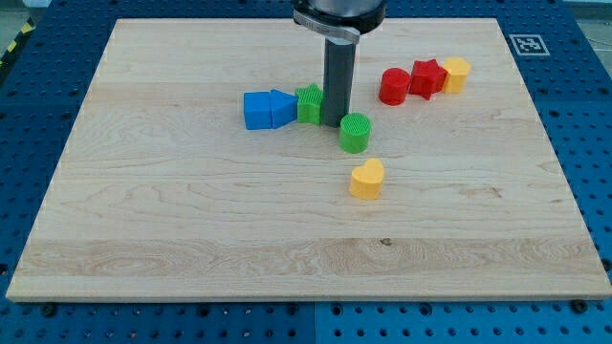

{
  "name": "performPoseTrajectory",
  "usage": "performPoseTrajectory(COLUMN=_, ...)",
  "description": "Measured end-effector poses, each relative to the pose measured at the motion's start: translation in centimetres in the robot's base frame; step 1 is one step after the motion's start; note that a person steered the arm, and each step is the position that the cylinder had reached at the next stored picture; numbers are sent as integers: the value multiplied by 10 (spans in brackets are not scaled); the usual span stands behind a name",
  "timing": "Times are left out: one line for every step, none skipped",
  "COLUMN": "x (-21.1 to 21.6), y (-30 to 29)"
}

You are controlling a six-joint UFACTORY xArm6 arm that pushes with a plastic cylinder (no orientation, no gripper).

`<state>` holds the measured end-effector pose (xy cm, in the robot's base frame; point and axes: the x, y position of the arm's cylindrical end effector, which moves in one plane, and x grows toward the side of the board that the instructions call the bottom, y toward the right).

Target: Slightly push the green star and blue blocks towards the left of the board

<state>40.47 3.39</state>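
On a wooden board (143, 239), my tip (336, 124) stands just to the view's right of the green star (308, 103), apparently touching it, with the green cylinder (355, 132) just beside the tip on its lower right. The star sits against two blue blocks: a blue wedge-like block (282, 108) and, at the row's left end, a blue cube (257, 110), the three forming one touching line near the board's upper middle. The rig carries no jaws, only the rod, so there is nothing to open or close. The step in hand looks like the leftward shove itself, the tip already set behind the row; the next move calls for a short, level slide toward the view's left, kept centred on the star so the row does not fan apart. No containers are on the board. Well apart, a yellow heart (366, 179) lies below, and a red cylinder (393, 86), red star (426, 77) and yellow block (456, 73) cluster at upper right.
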Motion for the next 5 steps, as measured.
performPoseTrajectory(x=0, y=1)
performPoseTrajectory(x=-15, y=2)
performPoseTrajectory(x=-9, y=32)
performPoseTrajectory(x=14, y=47)
performPoseTrajectory(x=22, y=47)
